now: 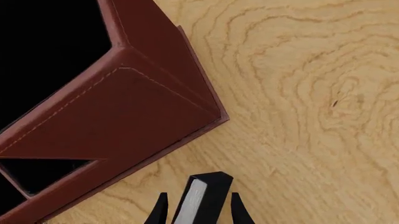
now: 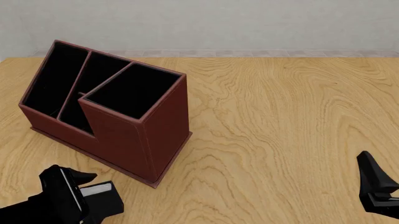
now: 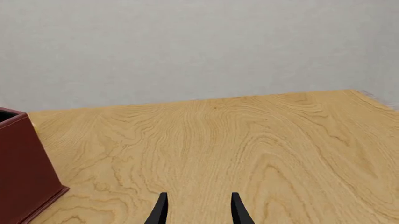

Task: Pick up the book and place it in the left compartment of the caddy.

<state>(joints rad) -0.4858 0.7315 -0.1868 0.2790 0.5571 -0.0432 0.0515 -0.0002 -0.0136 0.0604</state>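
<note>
Book (image 1: 201, 200) is between left gripper's open fingers, near the caddy (image 2: 134, 130). Right gripper (image 3: 196, 207) is held apart, empty. Light wood-grain table (image 2: 281, 130) is backed by grey wall (image 3: 199, 46).

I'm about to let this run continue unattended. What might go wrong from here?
1. The left end effector straddles the book near one end only; it may pivot or slip once gripped.
2. The caddy's tall section stands between the book and the left compartment, so a low carry may hit it.
3. The slot is narrow; a skewed book may catch.
</note>
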